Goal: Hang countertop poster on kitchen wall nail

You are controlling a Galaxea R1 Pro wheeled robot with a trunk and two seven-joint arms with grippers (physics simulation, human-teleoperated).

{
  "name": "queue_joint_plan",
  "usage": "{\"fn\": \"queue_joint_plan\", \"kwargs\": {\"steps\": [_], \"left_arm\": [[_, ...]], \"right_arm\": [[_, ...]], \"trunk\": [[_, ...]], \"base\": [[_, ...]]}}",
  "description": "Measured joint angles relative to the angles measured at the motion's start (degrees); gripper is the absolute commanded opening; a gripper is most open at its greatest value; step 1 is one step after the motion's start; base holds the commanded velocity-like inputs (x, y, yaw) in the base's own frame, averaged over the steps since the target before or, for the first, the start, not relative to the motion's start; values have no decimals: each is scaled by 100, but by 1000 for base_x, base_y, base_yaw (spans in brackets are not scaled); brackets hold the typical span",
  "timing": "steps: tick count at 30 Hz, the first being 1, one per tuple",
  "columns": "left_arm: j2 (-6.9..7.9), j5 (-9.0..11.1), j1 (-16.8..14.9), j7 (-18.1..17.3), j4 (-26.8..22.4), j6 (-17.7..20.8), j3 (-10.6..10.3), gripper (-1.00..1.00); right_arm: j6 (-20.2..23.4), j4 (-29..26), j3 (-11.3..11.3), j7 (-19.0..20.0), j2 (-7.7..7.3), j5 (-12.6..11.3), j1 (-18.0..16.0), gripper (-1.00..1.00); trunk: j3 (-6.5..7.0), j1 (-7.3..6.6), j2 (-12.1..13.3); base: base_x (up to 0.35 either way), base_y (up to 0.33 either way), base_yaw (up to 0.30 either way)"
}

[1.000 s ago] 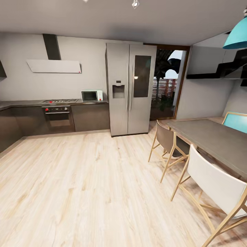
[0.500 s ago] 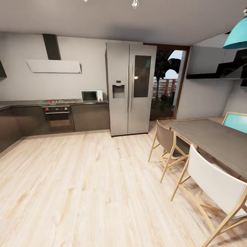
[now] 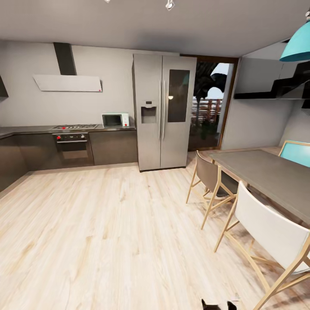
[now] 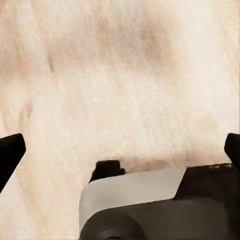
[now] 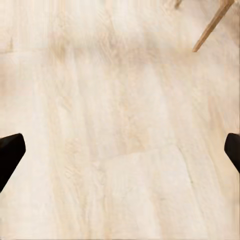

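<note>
Fridge (image 3: 163, 112) against the far wall, doorway (image 3: 211, 103) just to its right. Left of fridge: counter (image 3: 26, 128) bearing microwave (image 3: 115, 119) and hob (image 3: 74, 127), oven (image 3: 73, 148) below, hood (image 3: 68, 82) above. Dining table (image 3: 271, 174) at right, two chairs (image 3: 211, 178) along its near side. Open floor (image 3: 107, 232) between.

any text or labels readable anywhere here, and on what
None can be read.
Fridge: its dispenser panel shows no legible marking.
Microwave and oven: red dots at the controls, any lettering too small to make out.
The wrist views show bare wooden floor, no writing.
</note>
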Motion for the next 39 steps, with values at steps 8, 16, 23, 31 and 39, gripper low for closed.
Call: {"fn": "queue_joint_plan", "kwargs": {"steps": [8, 16, 23, 31, 39], "left_arm": [[21, -62, 2, -2, -1648, -10, 45, 100], [97, -52, 2, 11, -1657, -9, 62, 100], [106, -47, 2, 19, -1646, 1, 88, 100], [106, -48, 2, 5, -1646, -5, 143, 100], [106, -44, 2, 6, -1646, 1, 154, 100]], "right_arm": [[-17, -214, -4, -3, -11, 6, 237, 100], [-20, -40, 25, -3, -8, 13, 239, 100], [-18, 81, 9, -3, 47, -45, 239, 100], [-13, 92, 7, -3, 56, -48, 240, 100], [-11, 100, 18, 4, 59, -43, 240, 100]], "trunk": [[-1, 0, 0], [-1, 0, 0], [-1, 0, 0], [-1, 0, 0], [-1, 0, 0]], "base": [[0, 0, 0], [0, 0, 0], [0, 0, 208], [0, 0, 291], [0, 0, 295]]}}
